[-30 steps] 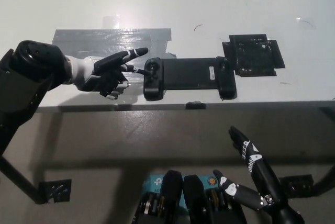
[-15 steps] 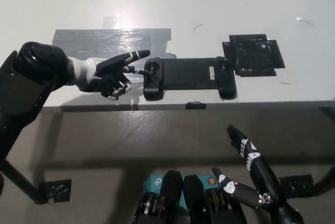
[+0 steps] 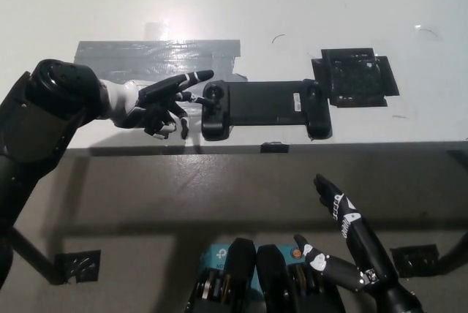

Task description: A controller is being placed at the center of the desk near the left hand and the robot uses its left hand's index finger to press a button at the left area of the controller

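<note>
Controller point(image 3: 263, 107) on desk point(image 3: 292, 6) — left hand point(image 3: 157, 104) fingers point(image 3: 191, 79) at its left grip

The left hand point(image 3: 157, 104) points toward three o'clock, its fingertip seemingly over the left grip of the controller point(image 3: 262, 107) on the desk point(image 3: 292, 6); right hand point(image 3: 347, 243) hangs open at five o'clock.

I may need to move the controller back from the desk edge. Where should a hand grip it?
Probably the controller's right grip, reached from the desk's front edge. It lies flat, long side along that edge; the end grips bulge thicker than the slim middle. The left hand crowds the left grip, so the right end is freer.
</note>
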